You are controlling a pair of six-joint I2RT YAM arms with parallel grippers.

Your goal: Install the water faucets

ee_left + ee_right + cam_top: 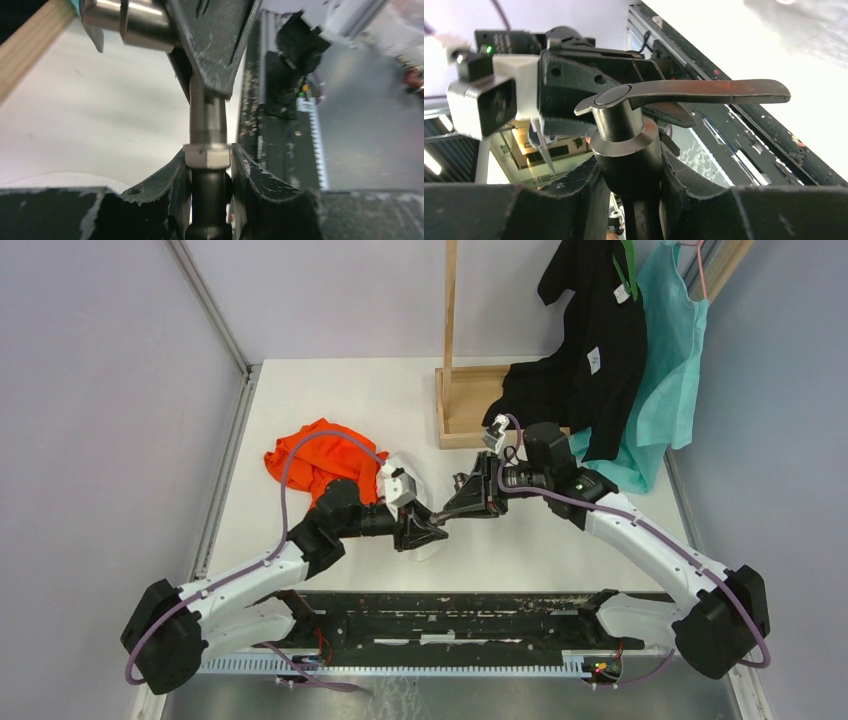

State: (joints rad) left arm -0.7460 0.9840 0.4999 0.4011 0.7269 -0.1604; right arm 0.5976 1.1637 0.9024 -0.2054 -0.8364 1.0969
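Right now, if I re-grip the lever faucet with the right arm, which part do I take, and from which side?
Take the lever faucet by its round body below the lever, fingers closing across it from either side, as the right gripper does now. The lever is thin, flat and juts sideways, so it would likely twist.

Orange cloth (318, 462) near the white table's (330, 390) left edge; black shirt (585, 350) and teal garment (672, 360) at its far right corner; water faucets (625, 142) dull dark grey.
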